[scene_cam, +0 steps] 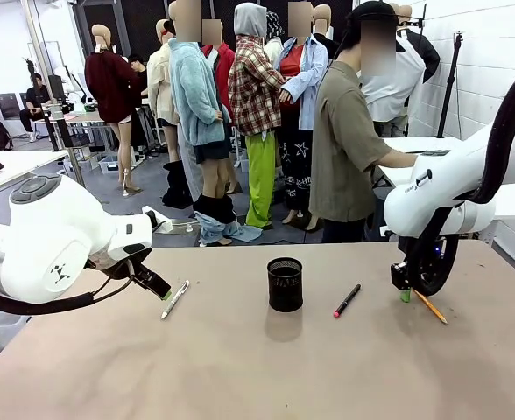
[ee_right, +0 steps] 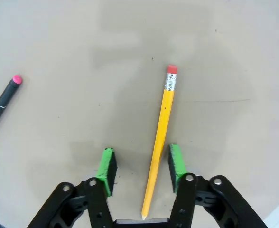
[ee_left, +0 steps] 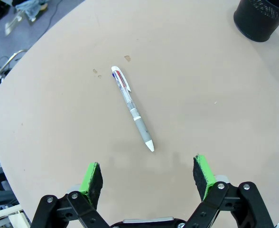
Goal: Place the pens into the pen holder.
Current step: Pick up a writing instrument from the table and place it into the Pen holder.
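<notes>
The black mesh pen holder [scene_cam: 285,284] stands mid-table, also at the top right of the left wrist view [ee_left: 263,16]. A white pen [scene_cam: 175,298] lies left of it; my left gripper [ee_left: 148,175] hangs open just short of the pen [ee_left: 132,108], not touching. In the front view that gripper [scene_cam: 152,282] is beside the pen. A black pen with a pink tip [scene_cam: 347,300] lies right of the holder [ee_right: 4,102]. My right gripper [ee_right: 141,166] is open, low over the table, straddling the yellow pencil [ee_right: 161,137] near its sharp end [scene_cam: 431,307].
A person [scene_cam: 354,149] stands at the far side, turned away toward a white table at the back right. The brown tabletop [scene_cam: 266,367] is bare toward the front edge. Two small scuffs [ee_left: 112,65] mark the table near the white pen.
</notes>
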Tool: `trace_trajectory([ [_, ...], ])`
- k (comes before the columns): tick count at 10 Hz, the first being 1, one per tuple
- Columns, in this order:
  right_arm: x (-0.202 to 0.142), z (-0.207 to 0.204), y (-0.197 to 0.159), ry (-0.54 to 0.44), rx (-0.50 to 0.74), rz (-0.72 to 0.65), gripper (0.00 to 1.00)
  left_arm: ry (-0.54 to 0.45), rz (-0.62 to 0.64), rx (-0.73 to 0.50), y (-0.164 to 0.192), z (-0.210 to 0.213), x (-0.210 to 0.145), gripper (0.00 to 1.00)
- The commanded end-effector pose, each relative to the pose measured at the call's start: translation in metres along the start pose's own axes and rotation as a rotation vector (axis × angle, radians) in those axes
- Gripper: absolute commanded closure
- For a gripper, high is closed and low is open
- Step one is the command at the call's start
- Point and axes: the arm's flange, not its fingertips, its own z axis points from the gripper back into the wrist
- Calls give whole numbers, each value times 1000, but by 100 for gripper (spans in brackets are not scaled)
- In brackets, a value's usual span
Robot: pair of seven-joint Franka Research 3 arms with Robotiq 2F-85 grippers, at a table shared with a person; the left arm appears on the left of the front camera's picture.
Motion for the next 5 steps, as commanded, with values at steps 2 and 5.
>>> trace_trajectory([
  [2, 2, -6, -1, 42, 17, 1, 100, -1, 6, 0, 2, 0, -1, 0],
  [5, 1, 2, -3, 56, 29, 41, 100, -1, 6, 0, 2, 0, -1, 0],
])
